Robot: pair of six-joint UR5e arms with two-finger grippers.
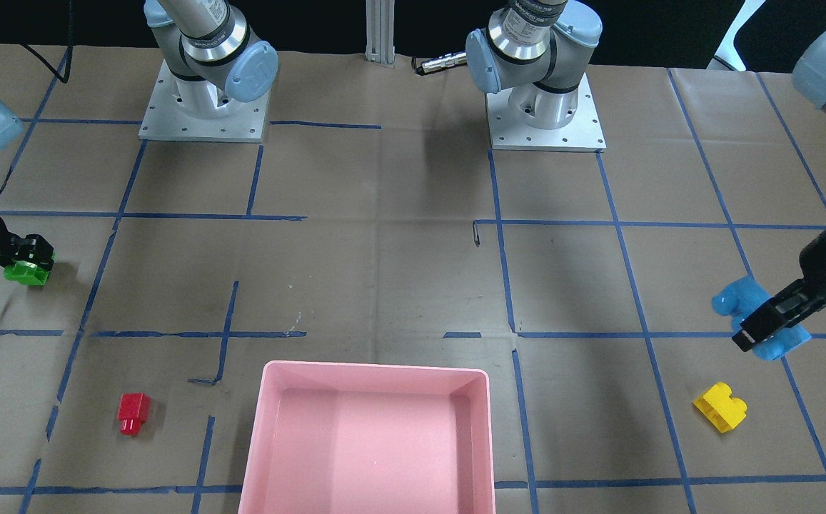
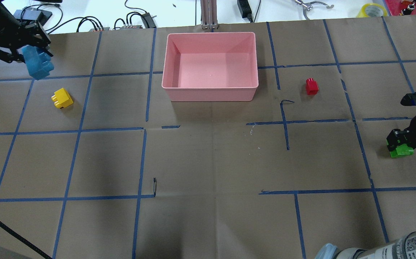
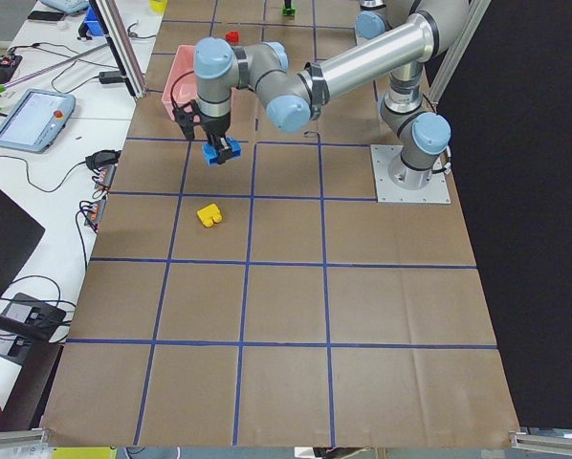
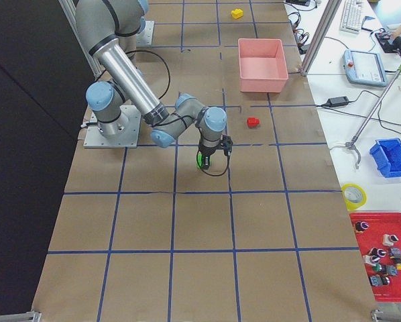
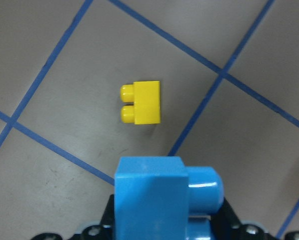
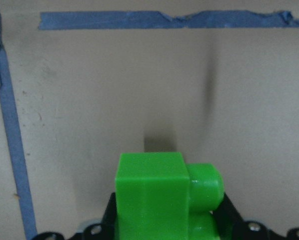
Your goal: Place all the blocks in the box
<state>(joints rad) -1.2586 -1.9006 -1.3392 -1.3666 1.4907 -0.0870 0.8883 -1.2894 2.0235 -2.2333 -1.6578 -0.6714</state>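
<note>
My left gripper (image 2: pixel 31 54) is shut on the light-blue block (image 2: pixel 39 67) and holds it above the table, to the left of the box; both also show in the front view, the gripper (image 1: pixel 764 327) and the block (image 1: pixel 735 300). The yellow block (image 2: pixel 62 98) lies on the table just below it, and shows in the left wrist view (image 5: pixel 142 102). My right gripper (image 2: pixel 398 141) is shut on the green block (image 2: pixel 401 151) low over the table at the right edge. The red block (image 2: pixel 311 86) lies to the right of the pink box (image 2: pixel 209 90), which holds nothing.
Blue tape lines grid the brown paper table cover. The two arm bases (image 1: pixel 204 107) (image 1: pixel 545 114) stand on the robot's side. Cables and tools (image 2: pixel 136 19) lie past the far edge behind the box. A small black clip (image 2: pixel 154 185) lies mid-table.
</note>
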